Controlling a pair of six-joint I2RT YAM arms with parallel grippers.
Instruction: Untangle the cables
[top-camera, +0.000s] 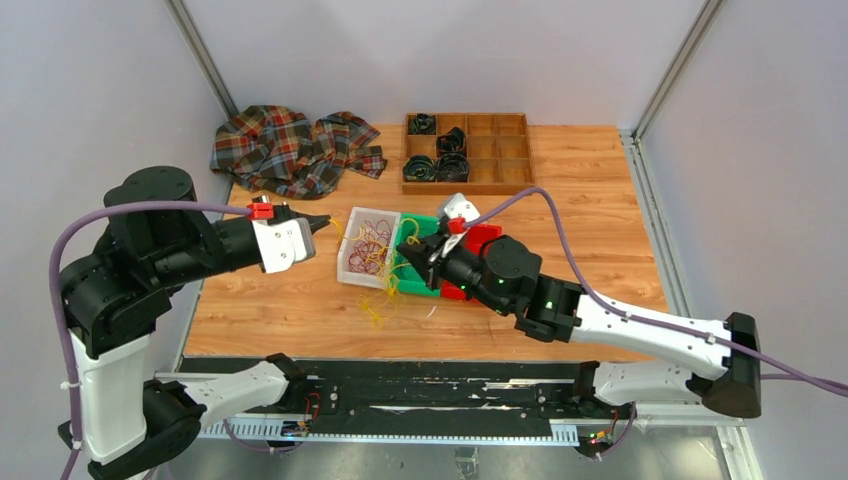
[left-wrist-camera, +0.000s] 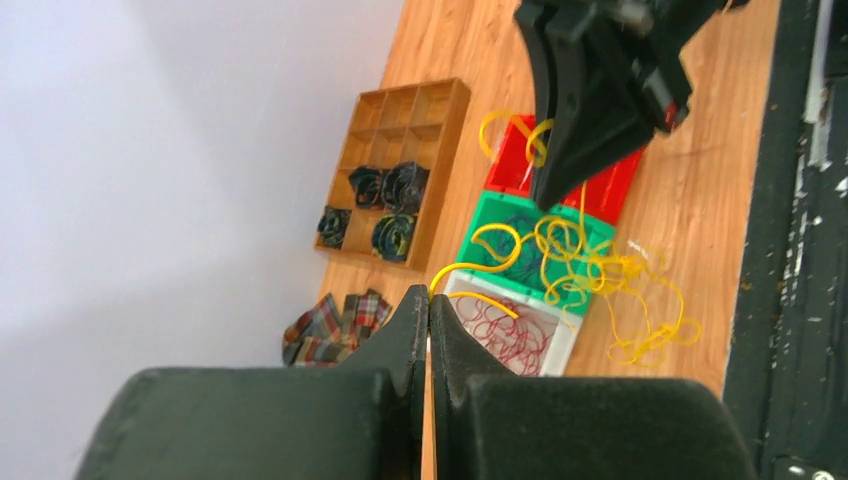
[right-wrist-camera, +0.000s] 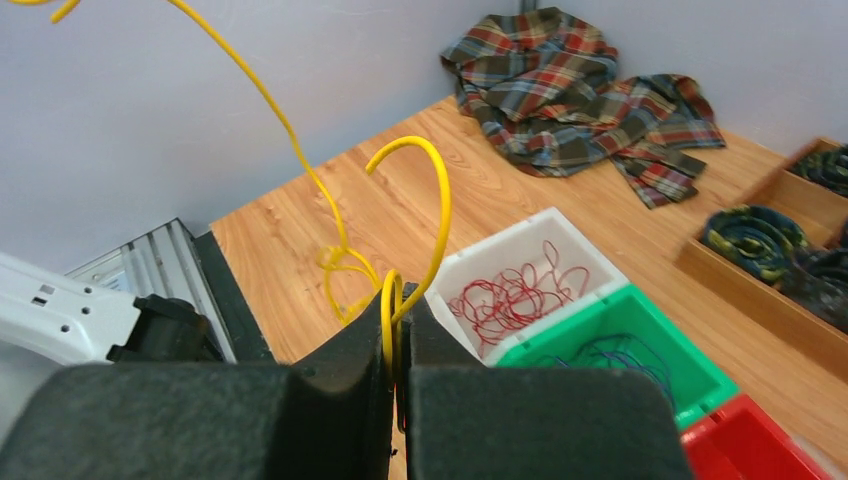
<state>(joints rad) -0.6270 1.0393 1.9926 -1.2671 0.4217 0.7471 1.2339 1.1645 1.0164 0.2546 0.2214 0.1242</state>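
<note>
Right end effector (right-wrist-camera: 393, 303), clamped on yellow cable (right-wrist-camera: 446, 200)

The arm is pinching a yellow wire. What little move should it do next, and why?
Probably raise the right gripper slowly a little. It is shut on one yellow cable, while the other yellow loops hang tangled in the air above the bins and the table. The red cables already sit in the white bin. A gentle lift should tease this strand out.
</note>
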